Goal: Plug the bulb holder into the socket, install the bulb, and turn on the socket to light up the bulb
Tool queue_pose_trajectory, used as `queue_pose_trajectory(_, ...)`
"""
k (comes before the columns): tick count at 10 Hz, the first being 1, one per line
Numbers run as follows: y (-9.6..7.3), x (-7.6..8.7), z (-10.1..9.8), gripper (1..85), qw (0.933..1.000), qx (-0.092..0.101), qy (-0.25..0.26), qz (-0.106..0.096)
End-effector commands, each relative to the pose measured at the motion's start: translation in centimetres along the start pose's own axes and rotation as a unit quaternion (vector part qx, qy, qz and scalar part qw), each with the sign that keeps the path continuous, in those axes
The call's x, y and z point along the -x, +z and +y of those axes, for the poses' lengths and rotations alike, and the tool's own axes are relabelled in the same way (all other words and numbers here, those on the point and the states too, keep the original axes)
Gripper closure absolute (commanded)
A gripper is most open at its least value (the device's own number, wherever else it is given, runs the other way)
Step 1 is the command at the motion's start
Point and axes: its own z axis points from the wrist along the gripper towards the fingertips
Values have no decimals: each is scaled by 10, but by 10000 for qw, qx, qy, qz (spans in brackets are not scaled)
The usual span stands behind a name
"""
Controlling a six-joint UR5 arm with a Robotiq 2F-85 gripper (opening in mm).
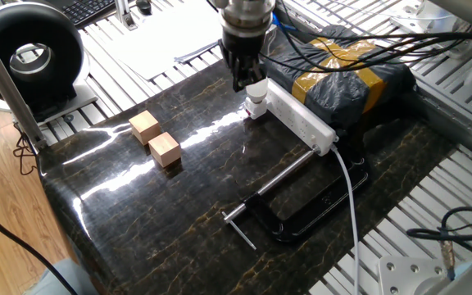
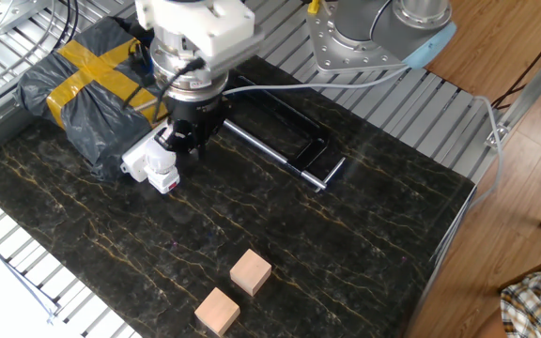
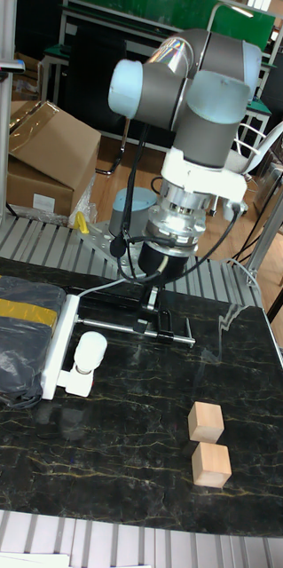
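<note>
On a dark marbled table [image 1: 138, 213], the socket [image 1: 300, 119] lies as a long white strip against a grey wrapped bundle banded with yellow tape [image 2: 87, 80], its thick white cable [image 1: 352, 205] trailing off toward the table's edge. At the strip's end the holder [image 3: 76, 381] sits plugged in, jutting out sideways onto the table, and the bulb [image 3: 90, 349] stands upright in it, white and unlit. The gripper [image 2: 184, 141] hangs above the strip just beside the bulb, pointing down; whether its dark fingers [image 1: 244, 78] are spread or pressed together cannot be told from any of the three views, and nothing can be seen between them. In the tall fixed view the tool sits higher than the bulb and to its right. A black clamp [image 1: 301, 209] with a steel bar lies flat next to the strip's cable end. Two wooden cubes [image 1: 156, 139] rest close together, well apart from the socket, on the open side of the table. A black ring-shaped device [image 1: 27, 57] stands off the table's corner on the ribbed metal bench [image 1: 433, 213].
</note>
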Motion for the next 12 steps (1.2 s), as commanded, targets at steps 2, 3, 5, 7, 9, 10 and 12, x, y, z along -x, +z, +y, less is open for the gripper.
queue_pose_trajectory(2, -11, -9, -43, 843, 9998, -40, -150, 141)
queue_pose_trajectory(3, -6, -7, -57, 837, 9997, -81, -186, 105)
queue_pose_trajectory(5, 1, -12, -76, 833, 9994, -121, -289, 126)
queue_pose_trajectory(7, 2, -10, -45, 793, 9989, 371, -300, -7)
queue_pose_trajectory(9, 2, -8, -43, 720, 9991, 291, -313, -54)
queue_pose_trajectory(10, 3, -17, -53, 683, 9989, 119, -430, 136)
queue_pose_trajectory(12, 3, -12, -50, 380, 9971, 160, -749, 22)
